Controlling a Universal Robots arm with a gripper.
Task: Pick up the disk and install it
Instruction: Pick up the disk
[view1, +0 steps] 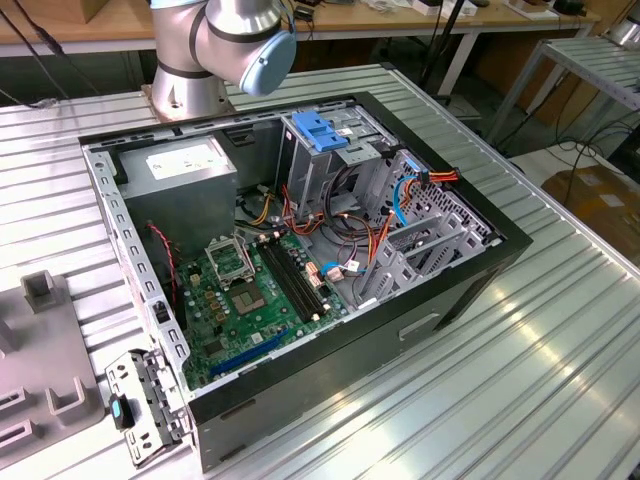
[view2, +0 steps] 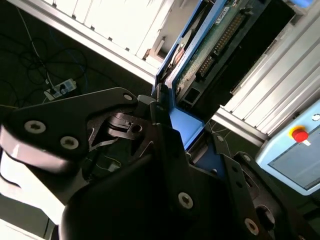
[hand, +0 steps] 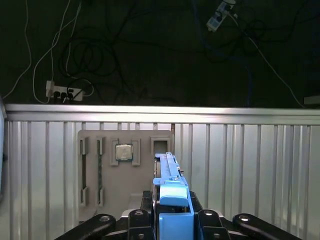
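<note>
Both wrist views show the gripper (hand: 172, 222) clamped on the disk (view2: 212, 47), pinching one blue-railed end out over the ribbed table (hand: 250, 165), and I'd worry that so short a hold lets the plastic flex and the disk swing or slip loose.

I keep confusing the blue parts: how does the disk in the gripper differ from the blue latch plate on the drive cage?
The disk is clamped in the gripper; the latch plate sits atop the drive cage in the open case. The disk is blue only along its rails, with a green circuit board between; the latch plate is blue throughout. Both have blue plastic.
</note>
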